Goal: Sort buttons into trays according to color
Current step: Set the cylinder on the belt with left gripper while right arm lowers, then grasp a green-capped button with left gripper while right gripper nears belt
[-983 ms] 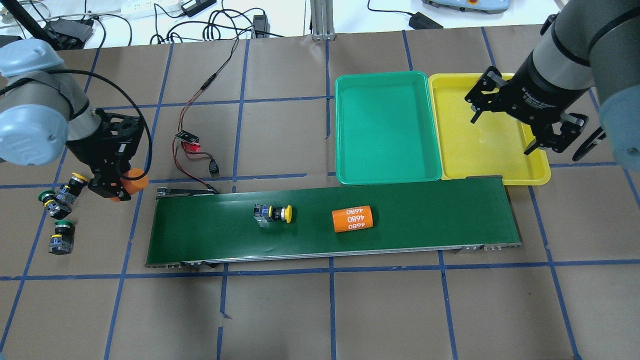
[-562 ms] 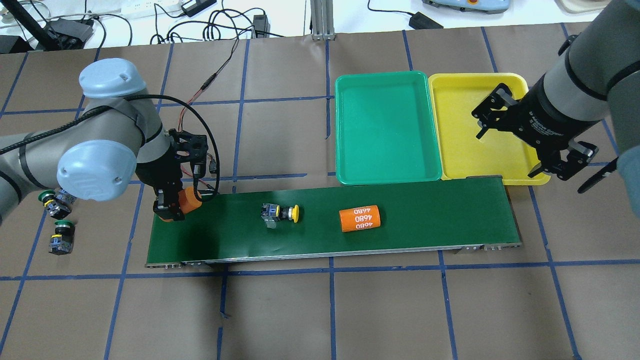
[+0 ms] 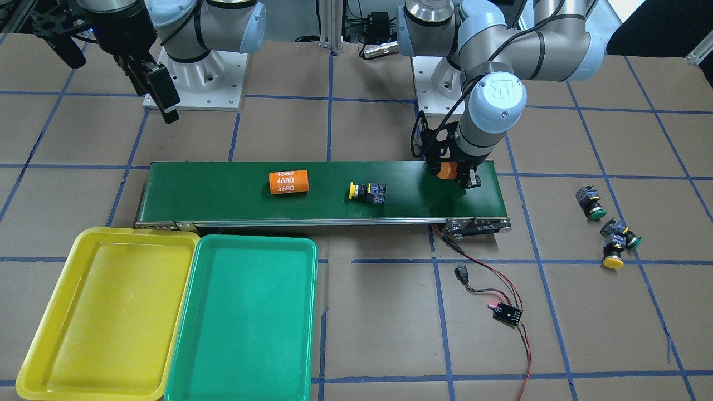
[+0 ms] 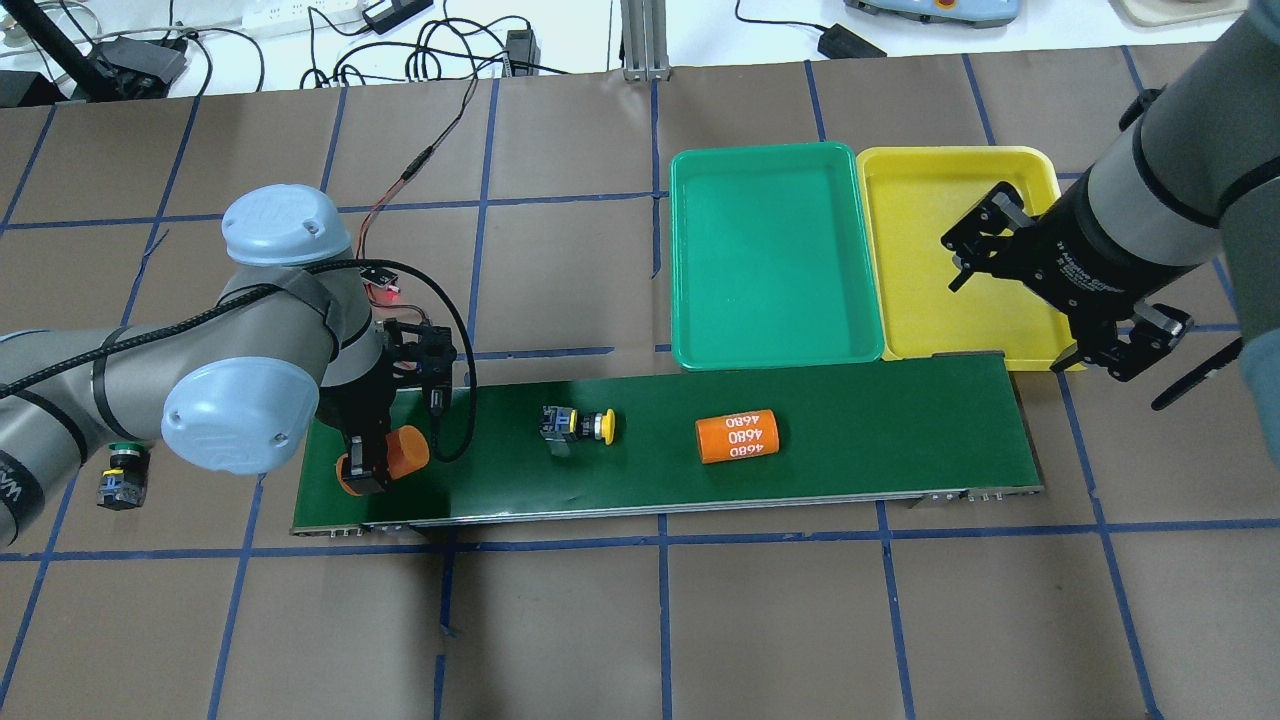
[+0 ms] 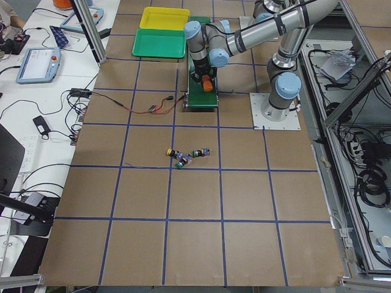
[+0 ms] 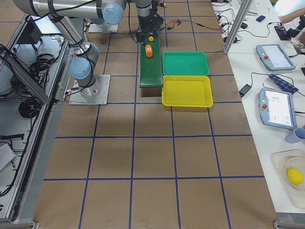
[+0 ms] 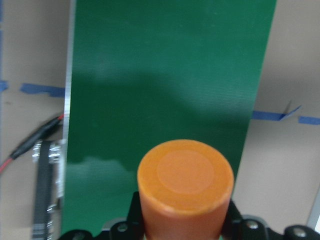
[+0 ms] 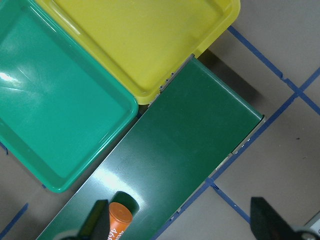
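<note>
Brown paper with a blue tape grid is laid over the table point(image 4: 640, 620). A dark-green conveyor belt point(image 4: 880, 440) is placed across it, with the green tray point(image 4: 770, 260) and the yellow tray point(image 4: 930, 290) set side by side at its right end. An orange cylinder point(image 4: 405, 448) is clamped by the left gripper point(image 4: 378, 465) over the belt's left end. The right gripper point(image 4: 1008, 325) is held wide apart high above the belt's right part. A yellow button point(image 4: 578, 427) is lying on the belt beside a second orange cylinder point(image 4: 738, 437). Three other buttons point(image 3: 613, 259) are lying on the table, apart from the belt.

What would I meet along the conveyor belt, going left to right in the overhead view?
Plain orange cylinder clamped in the left gripper → yellow button, lying on its side → orange cylinder marked 4680.
</note>
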### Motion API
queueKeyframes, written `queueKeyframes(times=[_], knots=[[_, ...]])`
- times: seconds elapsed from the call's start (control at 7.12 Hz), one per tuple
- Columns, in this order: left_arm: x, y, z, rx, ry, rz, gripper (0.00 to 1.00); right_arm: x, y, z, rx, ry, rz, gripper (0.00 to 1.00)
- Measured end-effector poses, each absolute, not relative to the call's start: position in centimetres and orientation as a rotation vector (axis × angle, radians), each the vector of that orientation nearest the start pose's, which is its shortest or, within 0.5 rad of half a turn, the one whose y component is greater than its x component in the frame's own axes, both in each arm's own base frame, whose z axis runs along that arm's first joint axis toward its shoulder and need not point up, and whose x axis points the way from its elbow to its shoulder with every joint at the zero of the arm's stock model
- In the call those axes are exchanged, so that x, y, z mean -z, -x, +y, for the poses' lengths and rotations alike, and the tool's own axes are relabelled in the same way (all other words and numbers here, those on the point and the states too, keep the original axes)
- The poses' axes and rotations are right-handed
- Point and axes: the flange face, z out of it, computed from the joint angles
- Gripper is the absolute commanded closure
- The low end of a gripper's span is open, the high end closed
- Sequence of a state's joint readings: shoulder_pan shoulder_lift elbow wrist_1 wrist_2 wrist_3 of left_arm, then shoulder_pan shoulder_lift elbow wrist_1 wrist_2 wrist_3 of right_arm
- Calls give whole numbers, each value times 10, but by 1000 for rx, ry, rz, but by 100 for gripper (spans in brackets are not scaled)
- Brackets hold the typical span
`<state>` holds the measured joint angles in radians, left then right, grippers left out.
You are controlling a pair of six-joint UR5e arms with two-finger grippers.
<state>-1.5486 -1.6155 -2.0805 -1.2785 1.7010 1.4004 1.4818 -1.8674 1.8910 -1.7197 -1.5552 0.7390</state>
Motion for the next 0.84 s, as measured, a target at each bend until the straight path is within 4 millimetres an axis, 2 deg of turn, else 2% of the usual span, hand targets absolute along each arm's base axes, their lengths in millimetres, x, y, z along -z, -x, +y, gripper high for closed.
queueKeyframes(times=[0.28,0.42,0.56,0.84], knots=[[-262,98,-434,-400,-1991,2453,0,-465,-103,-384,112,-1256,2829,0],[-268,72,-443,-376,-1913,2512,0,-461,-105,-377,62,-1265,2837,0],[-275,25,-452,-349,-1778,2617,0,-461,-106,-373,46,-1275,2836,0],[-277,-74,-456,-301,-1497,2813,0,-472,-107,-360,75,-1305,2814,0]])
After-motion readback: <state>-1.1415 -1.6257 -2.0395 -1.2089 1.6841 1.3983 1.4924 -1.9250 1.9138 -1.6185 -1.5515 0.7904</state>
